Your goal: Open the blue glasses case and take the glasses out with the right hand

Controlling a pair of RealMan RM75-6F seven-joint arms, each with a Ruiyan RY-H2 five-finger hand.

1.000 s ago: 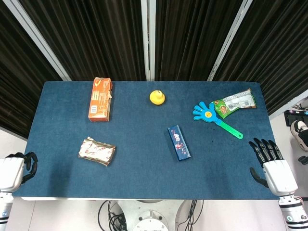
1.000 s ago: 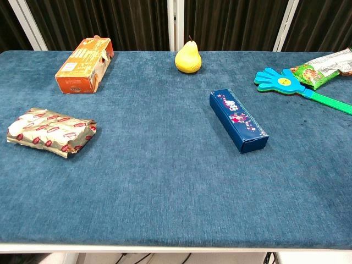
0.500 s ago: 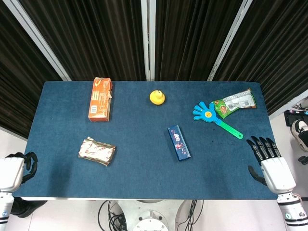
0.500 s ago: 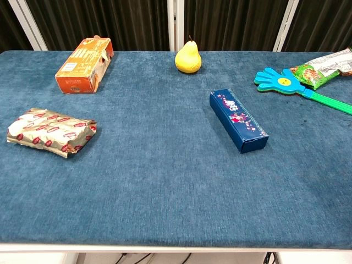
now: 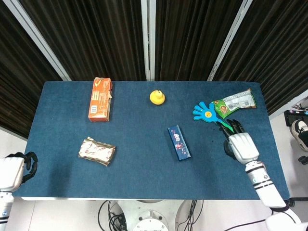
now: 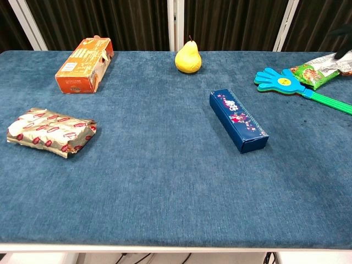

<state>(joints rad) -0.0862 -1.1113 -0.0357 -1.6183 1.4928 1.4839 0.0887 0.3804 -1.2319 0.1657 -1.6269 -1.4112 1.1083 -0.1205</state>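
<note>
Glasses case: the blue glasses case [image 5: 179, 142] lies closed and flat right of the table's middle, long side running near-to-far, printed lid up; in the chest view [image 6: 238, 120] nothing touches it.
Right hand: the right hand [image 5: 240, 144] hangs over the right part of the blue table [image 5: 139, 183], well right of the case, palm down, fingers pointing far and slightly apart, holding nothing; its fingertips overlap the green handle of the blue hand clapper [image 5: 208, 113].
Left hand: the left hand [image 5: 17, 168] sits off the near-left table corner, fingers curled in, apparently around nothing, though the view there is poor.
Far side: an orange carton [image 5: 99, 98] at far left, a yellow pear [image 5: 157, 96] at far centre.
Near left: a foil snack pack [image 5: 97, 150].
Far right: a green snack bag [image 5: 234, 102] just beside the clapper.
</note>
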